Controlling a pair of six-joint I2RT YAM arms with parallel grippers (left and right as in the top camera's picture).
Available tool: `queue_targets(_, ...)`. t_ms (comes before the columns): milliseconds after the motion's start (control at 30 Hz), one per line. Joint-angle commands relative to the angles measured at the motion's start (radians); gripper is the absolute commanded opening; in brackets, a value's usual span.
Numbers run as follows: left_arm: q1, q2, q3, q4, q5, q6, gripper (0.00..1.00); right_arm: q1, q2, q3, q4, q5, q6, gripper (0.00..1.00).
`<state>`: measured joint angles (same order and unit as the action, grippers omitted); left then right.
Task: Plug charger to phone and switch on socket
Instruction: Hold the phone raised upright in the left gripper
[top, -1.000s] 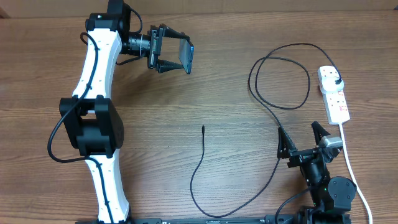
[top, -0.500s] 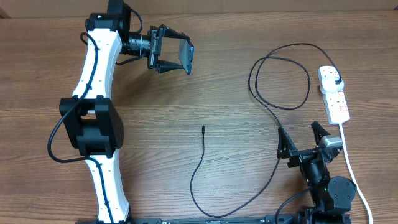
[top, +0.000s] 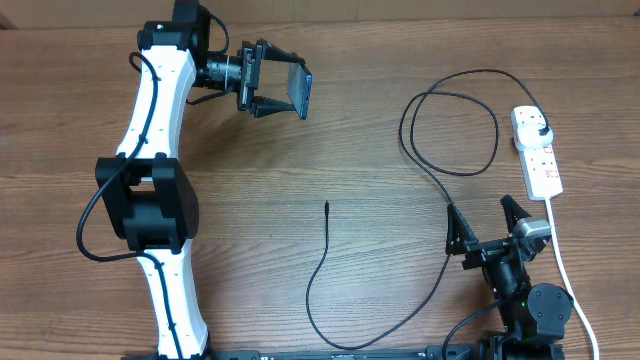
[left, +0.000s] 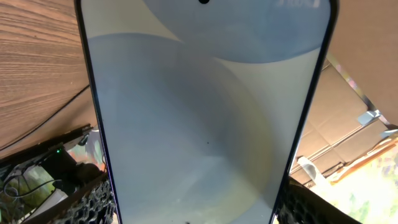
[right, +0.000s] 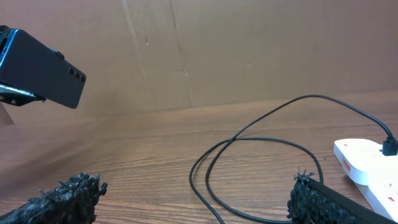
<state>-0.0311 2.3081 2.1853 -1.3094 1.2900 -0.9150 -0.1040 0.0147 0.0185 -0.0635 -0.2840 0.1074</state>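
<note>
1. While the phone is raised above the table just left of centre, it is clamped between the partly spread jaws of the left gripper.
2. The right gripper is seen empty, jaws spread wide, near the socket.
3. The charger is plugged into the socket; its connector tip lies loose mid-table.
</note>
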Motion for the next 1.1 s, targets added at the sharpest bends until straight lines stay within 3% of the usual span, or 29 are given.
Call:
queue_targets(0,-0.002,-0.001,0.030,0.000,0.034,-0.014,0.04,0.005,-0.012,-0.011,0.005,0.003,-0.004,1.00)
queue_targets(333,-0.002,-0.001,0.030,0.000,0.044,-0.086,0.04,0.005,-0.012,-0.011,0.005,0.003,-0.004,1.00)
queue_targets(1067,-0.002,-0.001,0.030,-0.029,0.045,-0.088,0.04,0.005,-0.012,-0.011,0.005,0.003,-0.004,1.00)
